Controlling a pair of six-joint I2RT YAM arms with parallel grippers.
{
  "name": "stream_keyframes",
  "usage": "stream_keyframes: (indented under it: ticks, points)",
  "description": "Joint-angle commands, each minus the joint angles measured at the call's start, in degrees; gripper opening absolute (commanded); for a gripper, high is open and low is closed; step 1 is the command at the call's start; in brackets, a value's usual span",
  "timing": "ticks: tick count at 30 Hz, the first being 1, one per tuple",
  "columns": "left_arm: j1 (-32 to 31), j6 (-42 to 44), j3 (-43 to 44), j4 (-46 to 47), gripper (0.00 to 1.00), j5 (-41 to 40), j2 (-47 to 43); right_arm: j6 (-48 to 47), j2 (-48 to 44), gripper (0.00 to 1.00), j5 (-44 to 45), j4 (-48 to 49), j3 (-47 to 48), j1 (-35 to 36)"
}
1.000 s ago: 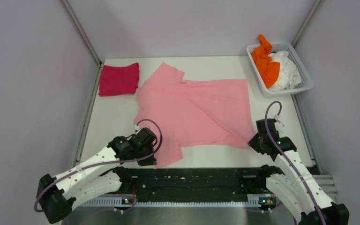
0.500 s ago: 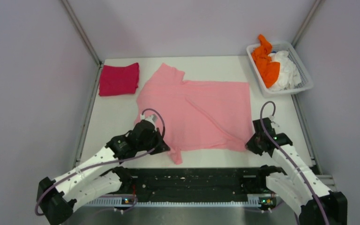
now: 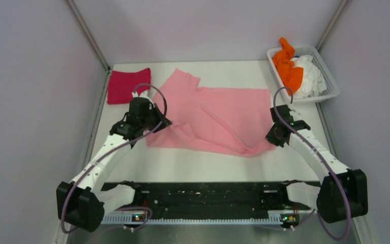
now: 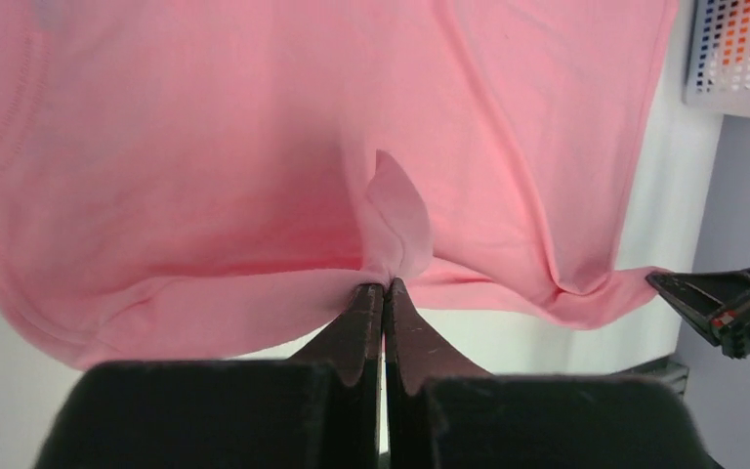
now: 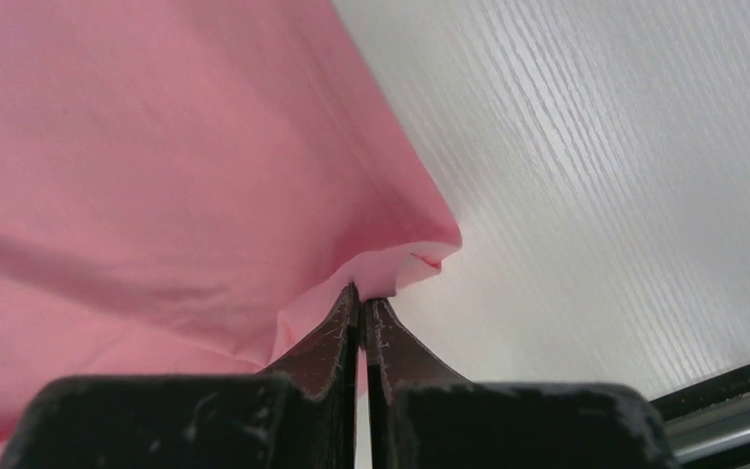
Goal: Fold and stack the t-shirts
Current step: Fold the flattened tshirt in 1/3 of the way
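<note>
Left gripper (image 4: 383, 285) fingers pressed together, pinching near-left hem of pink t-shirt (image 3: 218, 119). Right gripper (image 5: 359, 291) pinches its near-right corner. Shirt mid-table (image 3: 208, 165), folded magenta t-shirt (image 3: 127, 86) at far-left corner.

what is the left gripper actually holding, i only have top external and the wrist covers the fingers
Observer: In the left wrist view the left gripper is shut on a pinch of the pink t-shirt, with a small flap poking out past the tips.
Operator: and the right one, same problem
Observer: In the right wrist view the right gripper is shut on the same t-shirt's edge, just beside a curled corner, with bare table next to it.
</note>
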Motion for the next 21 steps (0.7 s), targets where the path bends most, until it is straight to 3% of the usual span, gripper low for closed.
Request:
stream_keyframes:
  ticks: [1, 16, 21]
  points:
    - [3.87, 4.5, 3.97, 2.2, 0.0, 0.75, 2.37, -3.97, 4.76, 0.0, 1.77, 3.25, 5.66, -1.74]
    - [10.93, 11.83, 14.31, 9.31, 0.0, 4.7, 18.75, -7.03, 15.35, 0.0, 2.55, 6.71, 13.55, -3.87]
    - [12.81, 12.99, 20.76, 6.89, 0.0, 6.5, 27.6, -6.41, 16.69, 0.0, 3.0, 11.13, 12.5, -5.26]
